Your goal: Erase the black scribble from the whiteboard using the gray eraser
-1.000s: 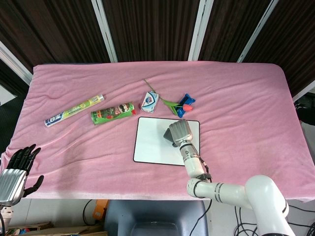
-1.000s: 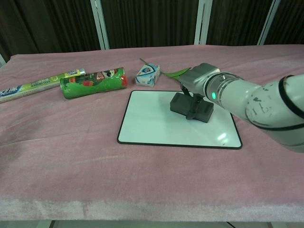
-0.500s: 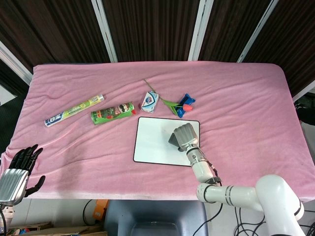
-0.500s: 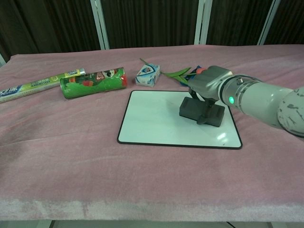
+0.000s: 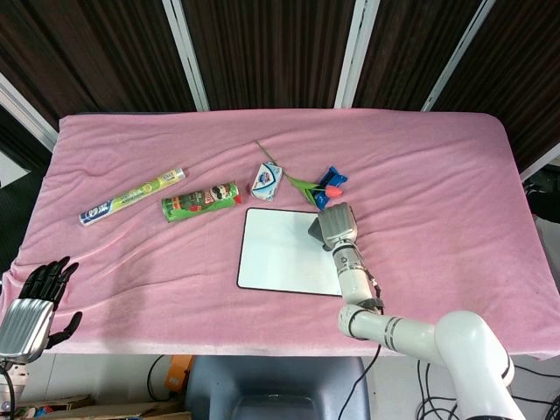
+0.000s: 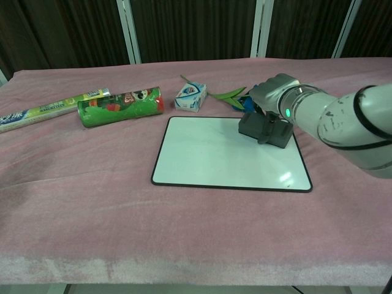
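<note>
The whiteboard (image 5: 280, 254) (image 6: 214, 153) lies flat on the pink cloth, and its white face shows no scribble in either view. My right hand (image 5: 337, 223) (image 6: 271, 95) holds the gray eraser (image 6: 264, 130) (image 5: 315, 229) and presses it on the board's far right corner. My left hand (image 5: 31, 306) hangs off the table's near left edge, fingers spread, holding nothing. The chest view does not show it.
Behind the board lie a green chip can (image 5: 201, 201) (image 6: 119, 106), a long yellow-green tube (image 5: 131, 197) (image 6: 46, 108), a small white-blue packet (image 5: 267, 181) (image 6: 191, 97) and an artificial flower with green stem (image 5: 319, 185) (image 6: 229, 95). The flower is just behind the eraser.
My right hand slid the eraser from the board's middle toward its right side, then up to the far right corner. My left hand dropped slightly lower.
</note>
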Tool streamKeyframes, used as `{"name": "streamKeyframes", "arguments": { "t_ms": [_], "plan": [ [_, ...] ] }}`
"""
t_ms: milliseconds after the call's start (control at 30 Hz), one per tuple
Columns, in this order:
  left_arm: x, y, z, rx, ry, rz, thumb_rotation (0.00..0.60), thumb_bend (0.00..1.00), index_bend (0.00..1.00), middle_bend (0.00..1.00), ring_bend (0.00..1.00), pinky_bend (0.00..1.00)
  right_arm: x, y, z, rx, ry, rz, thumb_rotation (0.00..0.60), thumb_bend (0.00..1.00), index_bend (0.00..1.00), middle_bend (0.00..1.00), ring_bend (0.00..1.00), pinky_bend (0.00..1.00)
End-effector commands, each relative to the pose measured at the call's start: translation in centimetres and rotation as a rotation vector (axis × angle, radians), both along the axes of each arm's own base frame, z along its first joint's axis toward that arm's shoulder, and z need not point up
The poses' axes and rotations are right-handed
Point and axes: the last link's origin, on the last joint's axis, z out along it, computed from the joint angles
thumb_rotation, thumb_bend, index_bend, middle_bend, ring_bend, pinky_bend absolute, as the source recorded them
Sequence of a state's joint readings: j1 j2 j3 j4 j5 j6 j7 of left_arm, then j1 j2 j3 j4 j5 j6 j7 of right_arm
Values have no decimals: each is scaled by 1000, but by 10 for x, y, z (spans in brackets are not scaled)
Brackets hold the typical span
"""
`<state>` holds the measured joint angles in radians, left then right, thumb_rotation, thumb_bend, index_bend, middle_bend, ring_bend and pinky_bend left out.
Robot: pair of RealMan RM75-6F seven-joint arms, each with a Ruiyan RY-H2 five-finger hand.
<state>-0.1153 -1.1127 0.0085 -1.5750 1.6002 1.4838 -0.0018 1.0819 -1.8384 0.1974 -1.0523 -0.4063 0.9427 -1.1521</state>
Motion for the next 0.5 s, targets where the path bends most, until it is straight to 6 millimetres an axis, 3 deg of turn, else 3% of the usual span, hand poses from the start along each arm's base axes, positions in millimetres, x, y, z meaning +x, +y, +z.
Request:
{"name": "streamKeyframes", "arguments": {
  "t_ms": [33,267,500],
  "plan": [
    [0,1,0,1,0,2,600,370,0,0,0,86,10,-10,-6,-15,-4,-15,600,437,1000,813,783,790],
    [-1,2,2,0,-7,4,600,369,0,0,0,87,22,-20,-9,-39,1,-14,600,438,1000,813,783,790],
    [-1,1,2,-3,-9,-2,600,369,0,0,0,88,32,-3,-20,28,-12,26,600,438,1000,813,783,790]
  ]
}}
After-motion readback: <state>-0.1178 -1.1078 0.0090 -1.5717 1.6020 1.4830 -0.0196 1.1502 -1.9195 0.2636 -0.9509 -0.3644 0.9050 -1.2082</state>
